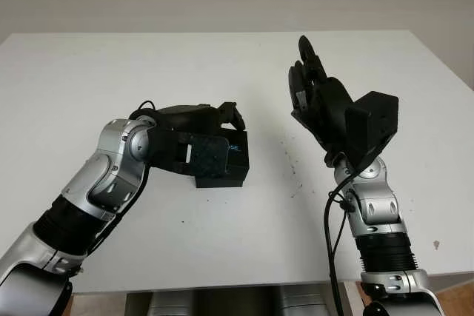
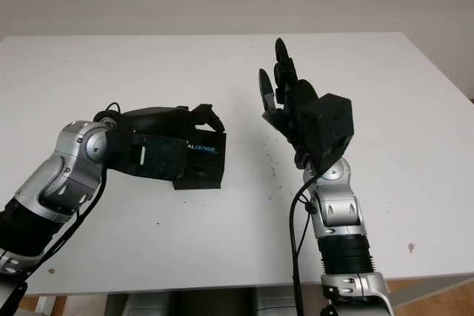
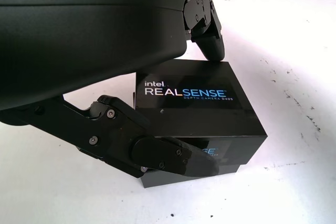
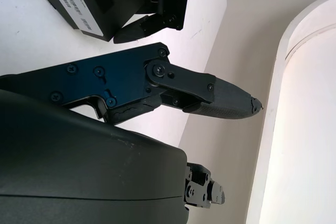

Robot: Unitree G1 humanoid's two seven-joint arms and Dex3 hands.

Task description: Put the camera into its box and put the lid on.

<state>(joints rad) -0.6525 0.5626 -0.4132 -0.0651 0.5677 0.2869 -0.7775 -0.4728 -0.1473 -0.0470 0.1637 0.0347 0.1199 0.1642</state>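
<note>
The black box point(image 1: 224, 159) sits closed at centre-left of the white surface point(image 1: 222, 234), lid apparently on, with the left hand point(image 1: 211, 120) fingers point(image 3: 207, 40) clasped around it, while the right hand point(image 1: 318, 98), raised centre-right, holds nothing, so little seems left

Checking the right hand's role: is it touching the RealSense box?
No. The right hand is raised above the table, apart from the RealSense box, which the left hand grips.
</note>
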